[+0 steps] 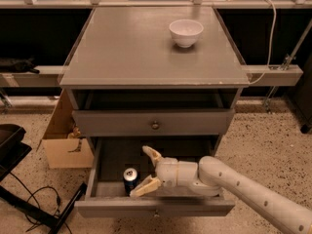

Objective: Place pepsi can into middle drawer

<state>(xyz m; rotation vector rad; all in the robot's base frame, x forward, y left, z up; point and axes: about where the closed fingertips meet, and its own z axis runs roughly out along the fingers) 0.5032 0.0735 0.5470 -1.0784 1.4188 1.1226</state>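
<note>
View: the camera view looks down on the front of the cabinet (146, 52).
Can axis: the can (130, 179) stands upright with its long axis vertical. Its silver top faces up and its blue side faces the front.
Can place: it is inside the drawer (195, 207), in the left front part of the tray. It is near the front wall and apart from the left wall.
Drawer: it stands open under the upper drawer (117, 123), whose front with its knob (155, 126) is pulled partly open.
Gripper: the gripper (139, 172) is inside the tray just right of the can, pointing left.
Jaws: they are spread wide and hold nothing. One finger reaches toward the back and the other lies low toward the front.
Can to jaws: the can sits at the mouth of the spread, just beside the front fingertip (134, 192). Contact there cannot be told. The rear finger (151, 153) is apart from it.
In the way: the arm (253, 194) comes in from the lower right and crosses over the drawer's right front corner.
Around: a white bowl (185, 32) sits on the cabinet top, toward the right rear. A cardboard box (63, 150) is on the floor to the left of the cabinet, and cables (29, 199) lie further left.
</note>
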